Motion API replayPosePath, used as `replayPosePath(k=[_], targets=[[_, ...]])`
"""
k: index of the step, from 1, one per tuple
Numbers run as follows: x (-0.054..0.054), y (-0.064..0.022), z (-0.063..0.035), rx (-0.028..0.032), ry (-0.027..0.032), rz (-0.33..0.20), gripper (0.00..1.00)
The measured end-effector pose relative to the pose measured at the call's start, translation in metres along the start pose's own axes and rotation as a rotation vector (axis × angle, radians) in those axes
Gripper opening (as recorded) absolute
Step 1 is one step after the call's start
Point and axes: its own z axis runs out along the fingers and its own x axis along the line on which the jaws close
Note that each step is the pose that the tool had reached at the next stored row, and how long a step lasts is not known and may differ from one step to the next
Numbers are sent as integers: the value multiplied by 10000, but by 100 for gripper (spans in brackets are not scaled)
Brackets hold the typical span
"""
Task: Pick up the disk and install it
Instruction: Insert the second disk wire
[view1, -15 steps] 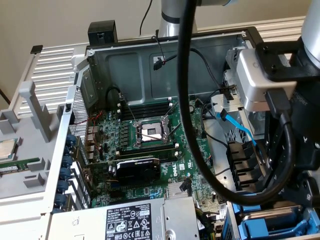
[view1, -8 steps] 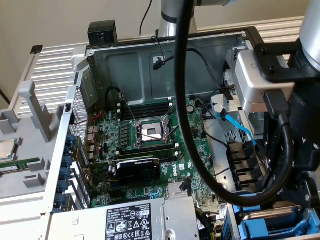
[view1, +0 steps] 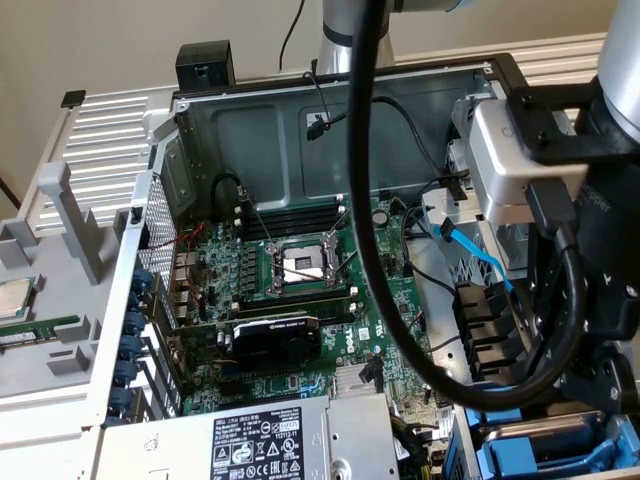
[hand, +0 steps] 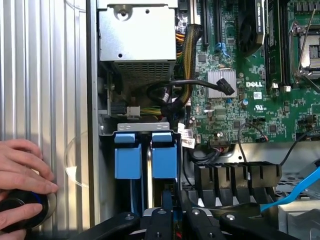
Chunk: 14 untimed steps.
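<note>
Gripper (hand: 167, 220): fingers closed on disk (hand: 164, 160) | Disk: upright in drive bay beside blue-framed neighbour (hand: 127, 157), edges near touching | Room: motherboard (hand: 250, 75) side open | Hand (hand: 22, 175): on ribbed surface beside case.

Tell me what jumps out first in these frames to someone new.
The open computer case with its green motherboard and bare CPU socket dominates the exterior view. A thick black cable loops down across it from the arm at the exterior view's right. In the wrist view, two blue drive carriers stand side by side in their bay just ahead of the gripper, and a person's hand rests on the ribbed metal surface beside the case.
</note>
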Motion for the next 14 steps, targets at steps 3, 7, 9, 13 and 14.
replayPosePath(k=[3, 7, 9, 13, 14], targets=[[-1, 1, 2, 80, -3, -1, 16], [-1, 5, 8, 101, -3, 0, 16], [0, 11, 12, 102, -6, 0, 16], [1, 20, 17, 100, -4, 4, 16], [1, 20, 18, 100, -3, 3, 16]])
